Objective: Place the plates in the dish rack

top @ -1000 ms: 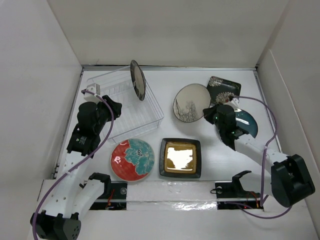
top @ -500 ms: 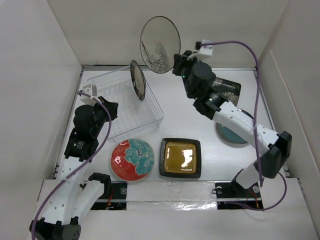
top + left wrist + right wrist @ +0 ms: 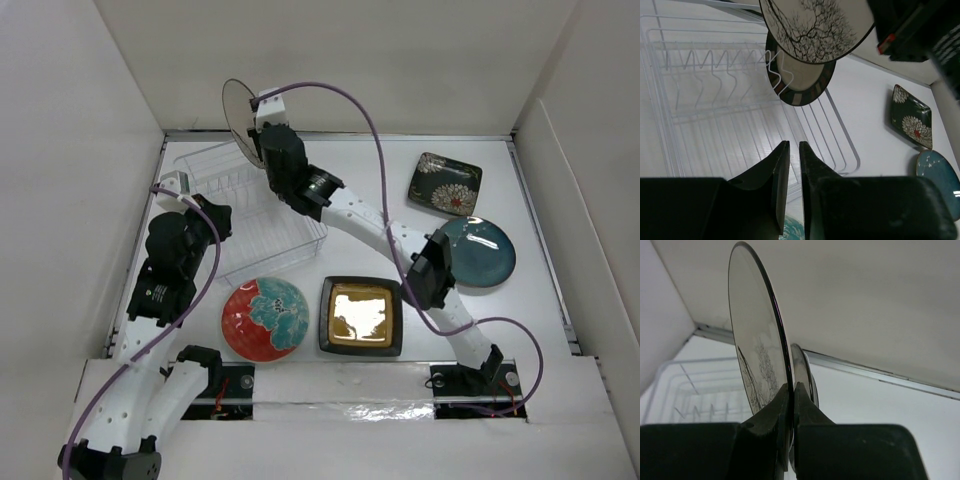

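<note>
**Item: branch plate, in transit to rack**

**Right end effector** point(image 3: 791, 390): pinching the branch plate point(image 3: 752, 340) at its lower rim, one finger on each face. You have the plate on edge, nearly upright, raised above the far end of the rack point(image 3: 205, 155).

**Left end effector** point(image 3: 793, 145): fingers drawn almost together with only a slit between them, gripping nothing. It hangs over the near side of the rack.

**Branch plate, handling:** most likely glazed ceramic, so stiff, brittle and slick. A rim pinch gives you little surface to hold, and the plate's weight sits above the fingers, so expect it to want to swing or slip. Lower it slowly and keep it on edge. The rim is the only place to hold it that leaves the faces free to enter a slot.

**Rimmed plate** point(image 3: 800, 82): already standing in the rack's wire tines, just behind the branch plate in the right wrist view. Whether the two touch cannot be told. A knock between rims could chip either one.

**Rack:** clear, light-looking, with free tines beside the rimmed plate. It may shift if you nudge it.

**On the worktop** point(image 3: 370, 165), **flat, not yet loaded:**
- red plate point(image 3: 264, 318)
- black-gold plate point(image 3: 360, 316)
- teal plate point(image 3: 480, 252)
- floral plate point(image 3: 445, 183)

Lying flat, each will probably need its edge lifted before you can pinch the rim.
</note>
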